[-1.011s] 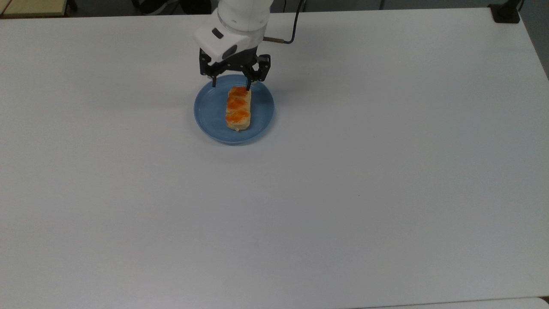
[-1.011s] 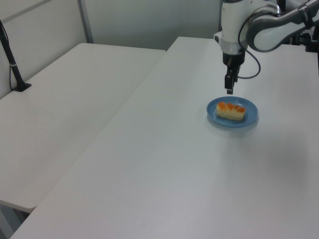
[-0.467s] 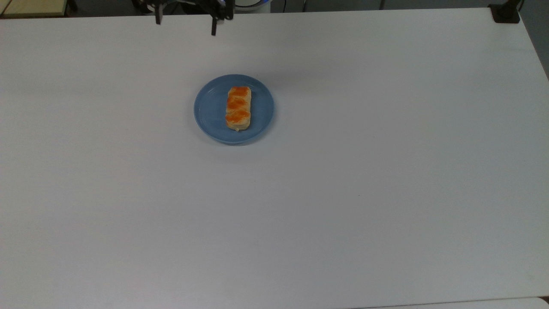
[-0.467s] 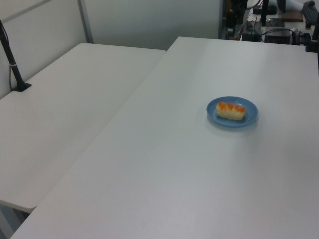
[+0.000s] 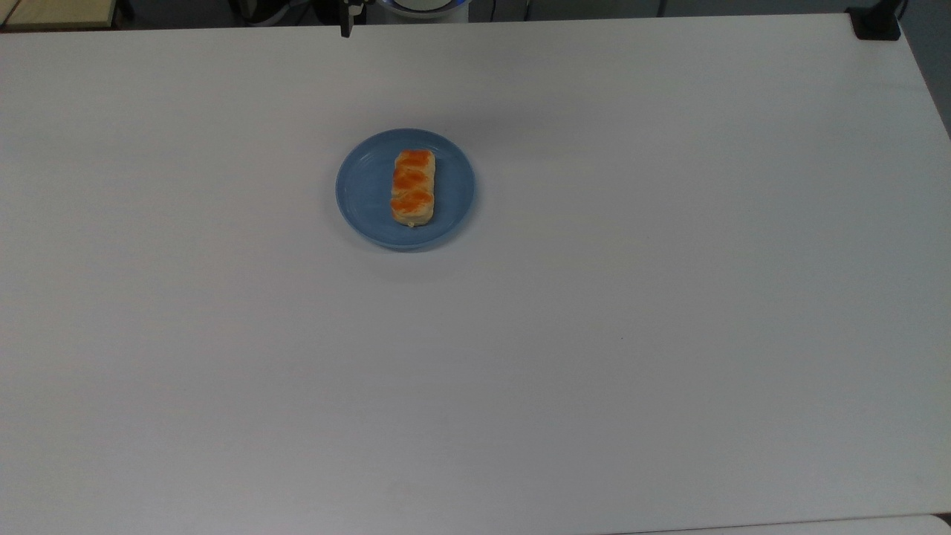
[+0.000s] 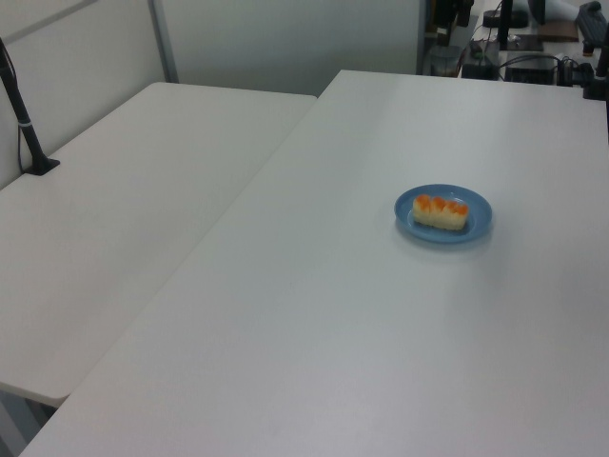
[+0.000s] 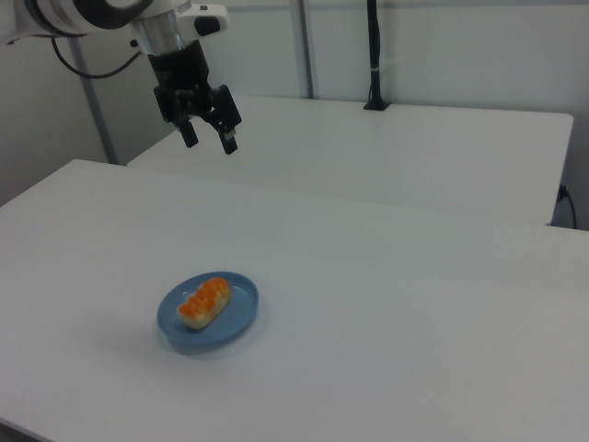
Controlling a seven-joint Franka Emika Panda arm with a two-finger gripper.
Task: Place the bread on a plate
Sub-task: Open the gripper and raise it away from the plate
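Bread (image 5: 413, 188) lies lengthwise across the middle of the plate (image 5: 366, 197), inside its rim, and the plate sits on the white counter (image 5: 669, 297). Judged from this, the placing looks done, and what remains is a clean retreat: the arm should travel up and away from the plate, without swinging back low over it. Jaws of the gripper (image 7: 210, 136) stand spread and empty in the right view, raised high above the counter and well apart from the plate, beyond its far side.
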